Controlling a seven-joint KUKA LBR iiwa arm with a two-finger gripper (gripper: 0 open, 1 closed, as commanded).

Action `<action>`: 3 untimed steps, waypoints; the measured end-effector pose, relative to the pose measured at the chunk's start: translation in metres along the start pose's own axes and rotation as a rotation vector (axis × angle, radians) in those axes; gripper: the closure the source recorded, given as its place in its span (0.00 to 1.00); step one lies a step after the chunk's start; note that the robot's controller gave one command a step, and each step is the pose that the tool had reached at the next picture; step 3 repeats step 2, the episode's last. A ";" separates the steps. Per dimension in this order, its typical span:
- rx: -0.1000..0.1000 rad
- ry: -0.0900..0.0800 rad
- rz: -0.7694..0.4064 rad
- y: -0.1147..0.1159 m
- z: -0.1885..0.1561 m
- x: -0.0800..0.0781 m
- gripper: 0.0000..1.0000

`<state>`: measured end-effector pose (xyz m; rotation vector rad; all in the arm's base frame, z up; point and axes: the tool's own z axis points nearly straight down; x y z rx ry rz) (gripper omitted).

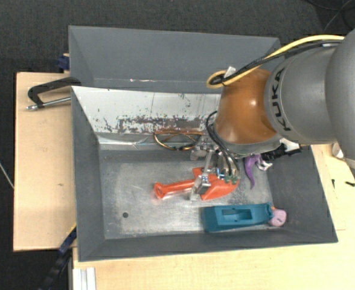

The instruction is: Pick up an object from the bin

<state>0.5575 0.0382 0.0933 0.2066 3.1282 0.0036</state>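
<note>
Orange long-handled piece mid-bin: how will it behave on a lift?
The orange piece looks like moulded plastic: probably stiff and light. Its thin handle sticks out from a wider body, so gripped at the body, under the gripper, it may tilt handle-down. Lying flat, it seems unlikely to roll.

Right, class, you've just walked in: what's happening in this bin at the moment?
A robot arm reaches into the grey metal bin from the right. Its gripper is down over an orange plastic tool lying mid-floor, its handle pointing left. Whether it has hold of the tool cannot be told. A blue block and a small pink piece lie beside it, by the near wall.
</note>
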 end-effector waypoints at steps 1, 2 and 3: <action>-0.001 0.004 -0.159 0.001 0.017 -0.012 1.00; -0.001 0.004 -0.158 0.001 0.017 -0.012 1.00; -0.001 0.004 -0.158 0.001 0.017 -0.012 1.00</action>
